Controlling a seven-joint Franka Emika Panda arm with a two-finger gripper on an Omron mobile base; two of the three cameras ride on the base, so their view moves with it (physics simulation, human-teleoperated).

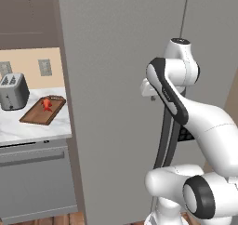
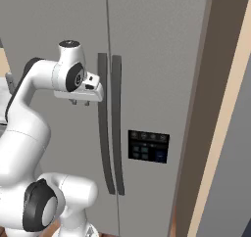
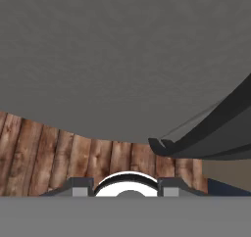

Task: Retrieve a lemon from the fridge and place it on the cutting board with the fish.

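Hand: the hand (image 2: pixel 80 103) hangs fingers-down beside the left door handle (image 2: pixel 102 123), touching nothing; jaws part-open, holding nothing.
Fridge: the fridge (image 2: pixel 147 45) has both doors shut.
Lemon: not to be seen; presumably behind the shut doors.
Board: the board (image 1: pixel 42 110) lies on the table (image 1: pixel 28 126) near its right edge, the fish (image 1: pixel 47 103) on it, a toaster (image 1: pixel 13 91) beside.
Handling: a lemon is probably light, firm, rolls easily; grip across its middle.
Next: likely pull the door handle.
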